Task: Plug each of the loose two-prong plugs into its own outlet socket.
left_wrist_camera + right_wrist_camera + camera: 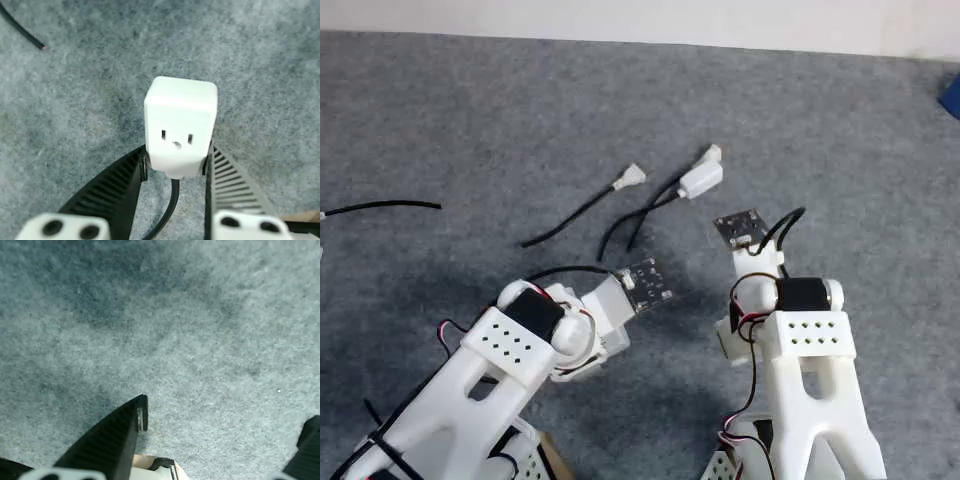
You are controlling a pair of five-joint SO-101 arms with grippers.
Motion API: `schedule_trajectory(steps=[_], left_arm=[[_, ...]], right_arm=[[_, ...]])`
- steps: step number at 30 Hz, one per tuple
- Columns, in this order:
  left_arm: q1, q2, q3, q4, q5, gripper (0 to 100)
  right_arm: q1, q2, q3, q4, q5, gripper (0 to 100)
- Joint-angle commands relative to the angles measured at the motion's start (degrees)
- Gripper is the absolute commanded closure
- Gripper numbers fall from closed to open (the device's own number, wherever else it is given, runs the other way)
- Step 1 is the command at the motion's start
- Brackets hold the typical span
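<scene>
A white outlet socket [180, 120] with two slots and a round hole sits between the black fingers of my left gripper [175, 156], which is shut on it; a black cord runs from its underside. In the high view that socket [608, 300] is held just above the grey mat. Farther back lie a small white two-prong plug [631, 178] on a black cord and a larger white plug block [702, 179] with two black cords. My right gripper [225, 427] stands open over bare mat, nothing between its fingers [122, 432].
A loose black cord [382, 206] lies at the far left, and the cut end [40, 46] of another cord is seen in the left wrist view. A blue object [951, 95] is at the right edge. The grey mat [470, 120] covers the table.
</scene>
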Motion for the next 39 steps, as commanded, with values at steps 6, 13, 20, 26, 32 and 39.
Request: schedule_trajectory(steps=[6, 13, 20, 26, 32, 39], left_arm=[[0.66, -1.1, -5.67, 1.32, -0.09, 79], [2.42, -1.01, -5.58, 1.67, 0.09, 67], [3.56, -0.66, -5.41, -2.2, 2.29, 71], [-0.57, -0.57, -2.33, -12.22, 9.05, 72], [-7.6, 0.57, -0.4, -14.24, 6.59, 72], [-10.86, 9.63, 1.63, -21.63, 6.59, 72]], right_arm=[[-0.13, -1.36, -0.22, -0.57, -0.35, 55.5], [-0.13, -1.36, -0.22, -0.57, -0.44, 55.5], [-0.13, -1.36, -0.22, -0.48, -0.35, 55.5], [-0.22, -1.36, -0.13, -0.48, -0.35, 55.5], [-0.22, -1.36, -0.13, -0.48, -0.35, 55.5], [-0.22, -1.36, -0.13, -0.31, -0.35, 55.5]])
